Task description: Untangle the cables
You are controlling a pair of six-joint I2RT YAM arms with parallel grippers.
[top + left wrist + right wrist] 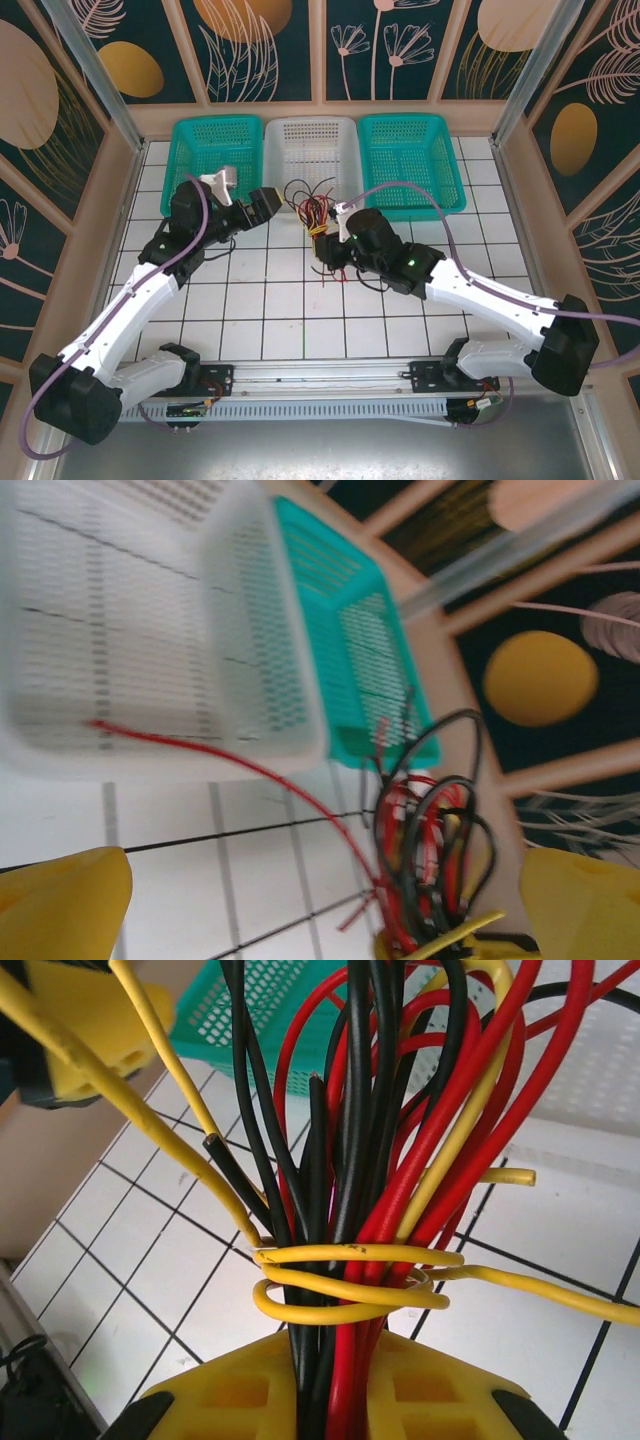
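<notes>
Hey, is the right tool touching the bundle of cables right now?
Touching. In the right wrist view the cables run straight down between the two yellow fingers of the right tool, pressed against both.

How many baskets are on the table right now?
3, in a row along the far edge: left teal basket, white basket in the middle, right teal basket. None seems hidden.
</notes>
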